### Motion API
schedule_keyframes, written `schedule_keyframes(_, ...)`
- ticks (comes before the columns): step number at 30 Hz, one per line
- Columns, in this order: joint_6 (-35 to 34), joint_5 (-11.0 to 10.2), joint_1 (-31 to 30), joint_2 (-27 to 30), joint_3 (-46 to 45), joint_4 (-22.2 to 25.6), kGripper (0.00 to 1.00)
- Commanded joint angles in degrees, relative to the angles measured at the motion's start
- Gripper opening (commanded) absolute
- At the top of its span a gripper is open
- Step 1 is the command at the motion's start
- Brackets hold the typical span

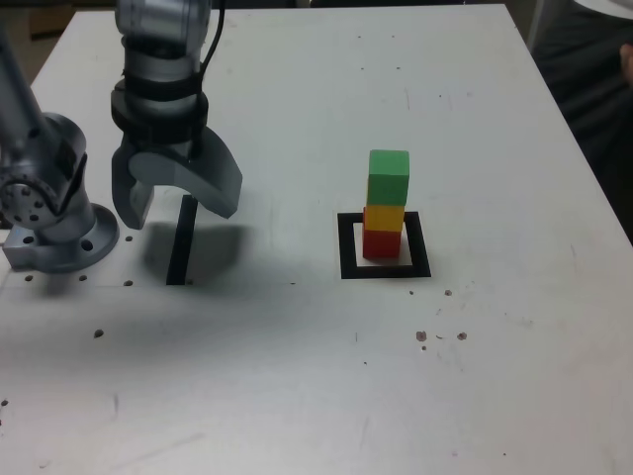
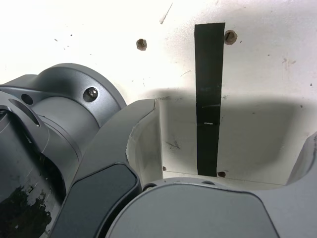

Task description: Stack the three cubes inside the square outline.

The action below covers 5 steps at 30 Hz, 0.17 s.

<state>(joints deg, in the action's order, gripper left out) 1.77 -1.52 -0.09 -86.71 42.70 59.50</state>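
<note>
hanging jaws-apart and empty, the smooth grey metal hand [image 1: 176,203] hovers over a black tape strip [image 1: 181,242]; well apart on the scuffed white table [image 1: 297,376], matte green cube [image 1: 389,177] tops yellow cube [image 1: 384,218] and red cube [image 1: 382,242] inside the black square outline [image 1: 346,247].

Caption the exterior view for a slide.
Green cube, yellow cube and red cube stacked inside the square outline; open gripper apart, empty.

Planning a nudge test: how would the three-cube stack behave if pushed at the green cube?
Likely tips: the stack is tall and narrow, and the green cube sits slightly offset on the yellow cube. The cubes look rigid and matte, so probably not slippery; nothing visibly joins them, so they would likely scatter.
</note>
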Motion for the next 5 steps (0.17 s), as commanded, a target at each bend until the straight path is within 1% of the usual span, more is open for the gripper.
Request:
schedule_keyframes(1,0.09,0.08,0.09,0.32,0.37,0.69,1.00)
schedule_keyframes(5,0.14,0.03,0.09,0.43,0.19,1.02,1.00)
